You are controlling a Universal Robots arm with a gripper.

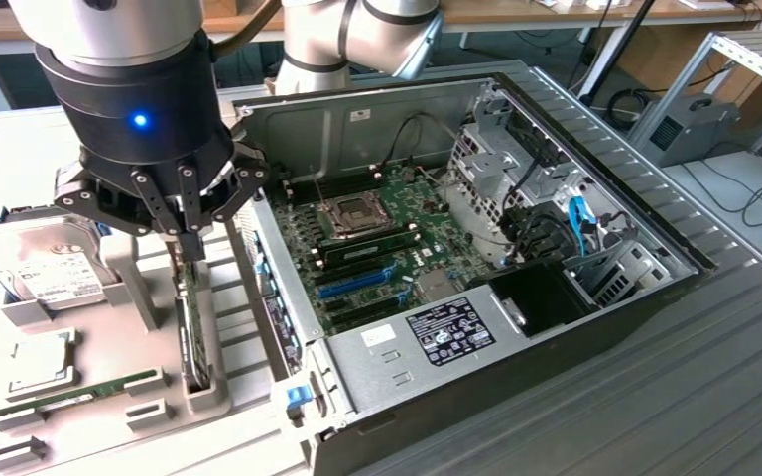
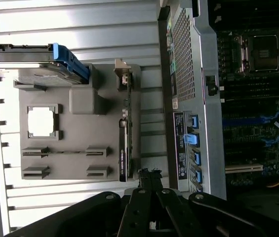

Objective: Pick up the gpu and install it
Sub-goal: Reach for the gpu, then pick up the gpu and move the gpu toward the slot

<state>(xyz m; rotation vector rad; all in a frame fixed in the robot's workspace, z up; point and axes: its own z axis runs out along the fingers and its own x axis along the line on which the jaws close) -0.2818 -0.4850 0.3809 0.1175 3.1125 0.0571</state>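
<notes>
The gpu (image 1: 193,332) stands on its long edge in a slot of a grey holder (image 1: 136,288), to the exterior view's left of the open computer case (image 1: 341,124). It is a thin dark card, seen edge-on in the wrist view as the gpu (image 2: 124,148). My gripper (image 1: 190,246) hangs just above the card's upper end, its fingers pressed together with nothing between them. In the wrist view the gripper (image 2: 149,174) sits slightly to the case side of the card. The motherboard (image 1: 381,238) with blue slots (image 1: 354,283) lies exposed inside the case.
A silver hard drive (image 1: 44,266) with a white label, a square chip (image 1: 40,365) and a green memory stick (image 1: 76,397) share the holder. The case wall (image 1: 275,297) rises close beside the gpu. The base of my arm (image 1: 354,40) stands behind the case.
</notes>
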